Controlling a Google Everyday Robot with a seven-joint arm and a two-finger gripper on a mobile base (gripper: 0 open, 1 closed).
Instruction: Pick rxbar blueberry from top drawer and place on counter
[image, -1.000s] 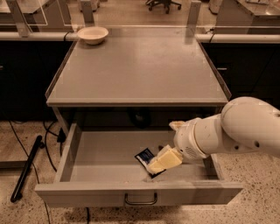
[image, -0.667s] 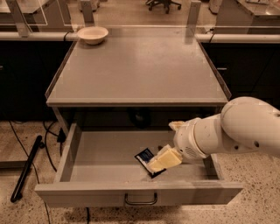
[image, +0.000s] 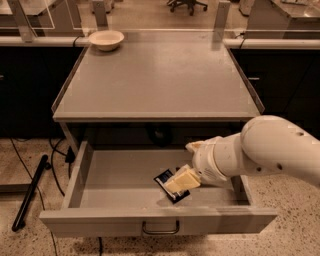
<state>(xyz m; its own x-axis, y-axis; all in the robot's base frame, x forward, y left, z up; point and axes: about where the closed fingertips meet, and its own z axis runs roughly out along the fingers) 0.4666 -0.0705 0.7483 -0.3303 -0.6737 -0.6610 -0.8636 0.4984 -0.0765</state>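
The top drawer (image: 115, 175) is pulled open below the counter (image: 155, 80); its curved pull handle (image: 160, 229) is on the front panel. The rxbar blueberry (image: 166, 178), a dark navy wrapper with white print, lies flat on the drawer floor, right of the middle. My gripper (image: 183, 181) reaches into the drawer from the right and hovers above the bar's right part, hiding it. The white arm (image: 265, 150) crosses the drawer's right side.
A shallow beige bowl (image: 106, 39) stands at the counter's back left corner. Black cabinets flank the counter on both sides. A black rod (image: 30, 192) and cables lie on the floor to the left of the drawer.
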